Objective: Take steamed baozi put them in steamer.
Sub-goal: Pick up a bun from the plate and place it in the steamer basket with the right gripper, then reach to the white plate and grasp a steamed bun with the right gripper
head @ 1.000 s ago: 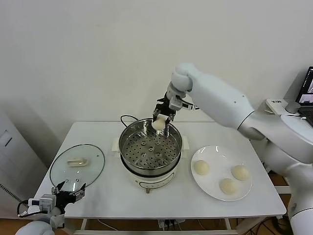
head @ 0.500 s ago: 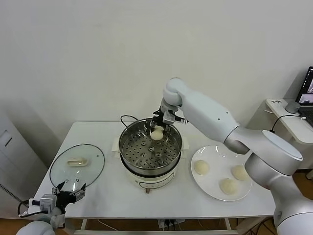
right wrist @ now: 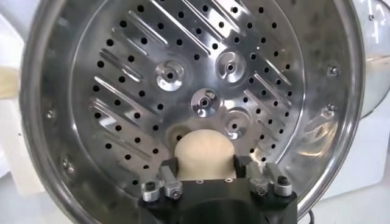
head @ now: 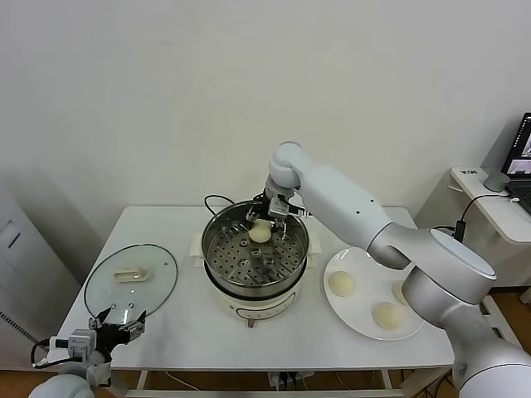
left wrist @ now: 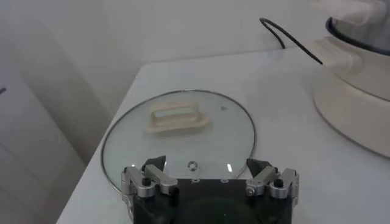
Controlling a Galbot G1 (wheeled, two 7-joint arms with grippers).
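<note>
The right gripper point(head: 270, 217) reaches down inside the steamer point(head: 217, 245), near its far wall, with one baozi point(head: 260, 234) directly beneath its fingertips on the perforated floor. In the right wrist view the bun sits between the two fingers point(right wrist: 159, 180), which appear spread clear of its sides; contact at the very tips is hard to rule out, so I judge the grip released rather than clenched.

To finish this step well, the claw should lift straight up before swinging sideways, so neither finger drags the soft bun or knocks the steamer's rim. Only once clear of the rim should it travel toward the plate point(head: 358, 322), off to the gripper's near right, where three more baozi point(head: 341, 283) wait.

The baozi is smooth, rounded and cream-white, undented as far as can be seen, resting upright on the shiny floor right up against the central studs.

The left gripper point(left wrist: 210, 181) is parked low at the table's near corner, jaws wide and empty, just beside the glass lid point(left wrist: 178, 135).
</note>
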